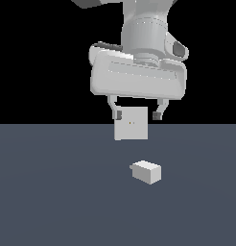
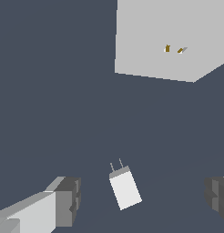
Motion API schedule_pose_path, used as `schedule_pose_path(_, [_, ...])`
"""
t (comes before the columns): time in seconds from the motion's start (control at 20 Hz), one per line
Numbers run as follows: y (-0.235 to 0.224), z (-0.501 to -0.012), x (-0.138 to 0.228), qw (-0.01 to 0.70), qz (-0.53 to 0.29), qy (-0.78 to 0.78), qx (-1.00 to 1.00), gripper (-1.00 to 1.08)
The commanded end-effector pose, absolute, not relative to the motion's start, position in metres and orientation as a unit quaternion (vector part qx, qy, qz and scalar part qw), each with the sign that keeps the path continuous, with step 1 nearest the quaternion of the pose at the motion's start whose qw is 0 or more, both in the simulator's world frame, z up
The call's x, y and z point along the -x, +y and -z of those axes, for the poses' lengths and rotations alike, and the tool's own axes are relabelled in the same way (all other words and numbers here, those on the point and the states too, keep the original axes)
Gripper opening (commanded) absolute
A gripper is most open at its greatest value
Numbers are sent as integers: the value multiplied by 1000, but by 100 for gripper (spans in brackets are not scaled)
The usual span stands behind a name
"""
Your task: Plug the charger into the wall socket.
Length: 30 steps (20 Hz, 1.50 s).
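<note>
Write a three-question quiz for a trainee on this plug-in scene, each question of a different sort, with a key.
1. True or false: the claw is shut on the charger.
2. Multiple choice: where is the charger? A) lying on the floor, apart from the wall socket; B) seated in the socket; C) held in the air.
3. Fill in: in the wrist view, the two prongs stick out of the charger's end that faces the ____.

Key:
1. False. The fingers stand apart, with nothing between them.
2. A
3. wall socket
</note>
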<state>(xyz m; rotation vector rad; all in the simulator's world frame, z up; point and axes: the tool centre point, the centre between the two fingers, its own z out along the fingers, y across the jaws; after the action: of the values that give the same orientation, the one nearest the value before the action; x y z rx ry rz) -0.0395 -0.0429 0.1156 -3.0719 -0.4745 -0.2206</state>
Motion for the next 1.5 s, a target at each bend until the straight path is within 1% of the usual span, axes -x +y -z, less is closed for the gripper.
schedule_pose_path(0.0, [-43,-110,44,16,78,-173,982,100])
schedule_pose_path(0.75, [-48,-79,67,36,116,-280,952,100])
schedule_pose_path(1.45, [-52,-62,76,47,133,-330,933,100])
